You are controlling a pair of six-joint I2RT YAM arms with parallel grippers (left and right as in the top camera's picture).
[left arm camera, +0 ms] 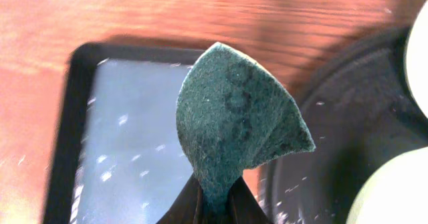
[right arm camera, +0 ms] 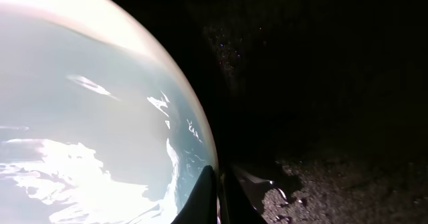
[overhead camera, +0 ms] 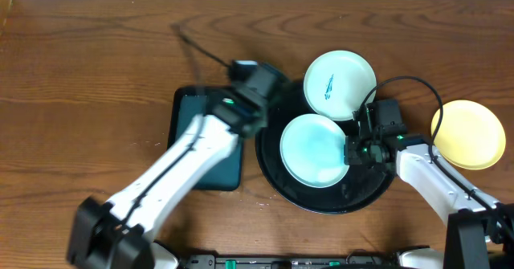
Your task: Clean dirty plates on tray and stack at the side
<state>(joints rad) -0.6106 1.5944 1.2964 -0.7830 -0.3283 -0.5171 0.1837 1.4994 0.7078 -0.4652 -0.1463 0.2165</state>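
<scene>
The round black tray (overhead camera: 273, 160) holds two mint-white plates: a clean-looking one (overhead camera: 313, 150) in the middle and one with a blue smear (overhead camera: 339, 84) at the back rim. The pale yellow plate (overhead camera: 470, 134) lies on the table at the right. My left gripper (overhead camera: 255, 80) is shut on a dark green scouring pad (left arm camera: 234, 120), held above the gap between the teal tray and the black tray (left arm camera: 348, 130). My right gripper (overhead camera: 351, 152) is shut on the right rim of the middle plate (right arm camera: 87, 124).
A rectangular dark teal tray (overhead camera: 189, 112) lies left of the black tray, partly under my left arm; it also shows in the left wrist view (left arm camera: 127, 137). Wooden table (overhead camera: 88, 84) all round.
</scene>
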